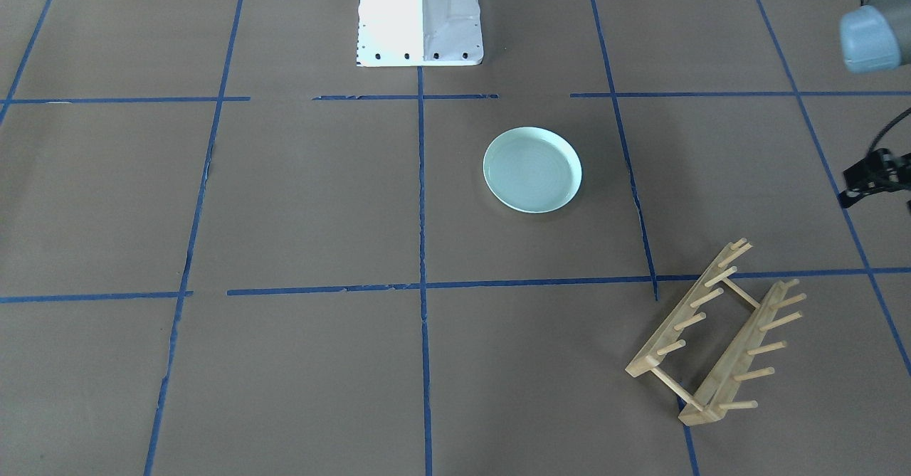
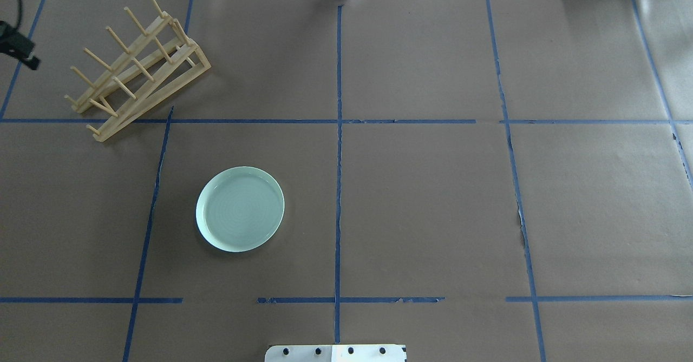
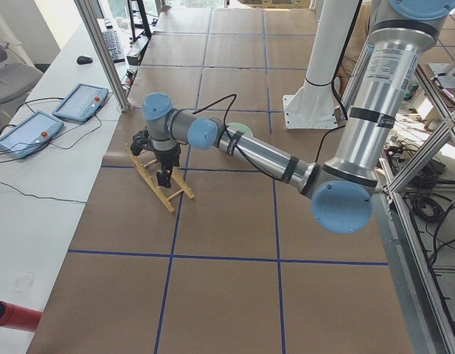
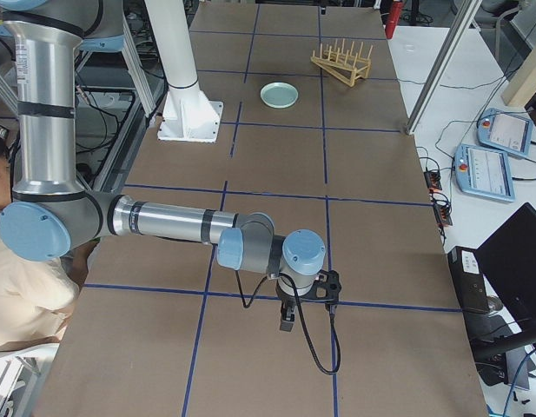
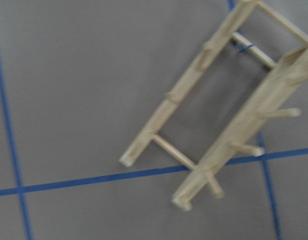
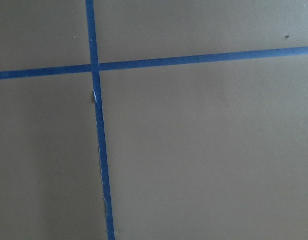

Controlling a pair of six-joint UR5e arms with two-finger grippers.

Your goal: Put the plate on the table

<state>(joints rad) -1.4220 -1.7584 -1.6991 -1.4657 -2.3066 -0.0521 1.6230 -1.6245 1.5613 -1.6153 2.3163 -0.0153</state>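
The pale mint-green plate (image 1: 532, 170) lies flat and alone on the brown table (image 1: 285, 198), left of the centre tape line in the overhead view (image 2: 240, 209). My left gripper (image 3: 163, 179) hangs over the wooden rack, far from the plate. Only a black part of it shows at the edge of the overhead view (image 2: 16, 45), and the gripper is open. My right gripper (image 4: 287, 320) hovers low over bare table far from the plate. It shows only in the exterior right view, and it is open. Neither wrist view shows fingers.
The light wooden peg rack (image 2: 138, 67) lies empty at the table's far left, and it fills the blurred left wrist view (image 5: 218, 125). The white robot base (image 1: 420, 17) stands at the table's near edge. The right wrist view shows only paper and blue tape (image 6: 100, 130).
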